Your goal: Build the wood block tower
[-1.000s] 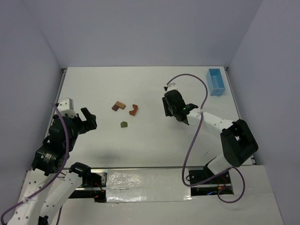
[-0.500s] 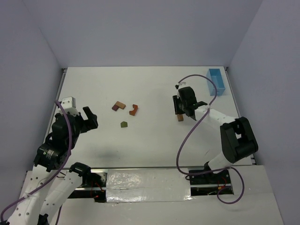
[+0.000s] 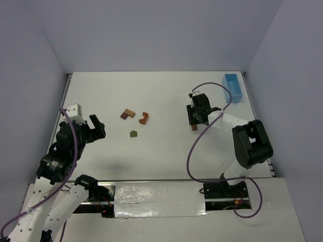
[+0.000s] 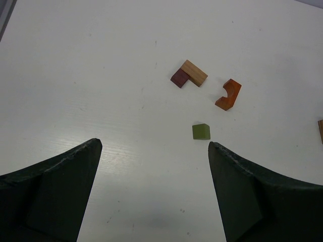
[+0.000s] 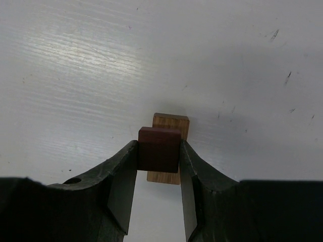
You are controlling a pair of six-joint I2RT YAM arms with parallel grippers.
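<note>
My right gripper (image 5: 159,151) is shut on a dark red-brown block (image 5: 159,149), held over a tan block (image 5: 170,126) that lies on the white table. In the top view the right gripper (image 3: 194,117) is right of centre with the tan block (image 3: 194,127) just below it. Loose blocks lie left of centre: a tan block (image 4: 194,72) touching a dark brown one (image 4: 179,78), a reddish-orange arch (image 4: 228,94) and an olive green block (image 4: 201,131). My left gripper (image 4: 154,151) is open and empty, short of the green block. No stacked tower of coloured pieces shows.
A light blue rectangular box (image 3: 232,87) stands at the table's far right corner. Grey walls close the table on three sides. The right arm's purple cable (image 3: 208,126) loops above the table.
The right gripper has swung right with the dark red-brown block, stopping over the tan block. The left arm shifted slightly, then held still.
</note>
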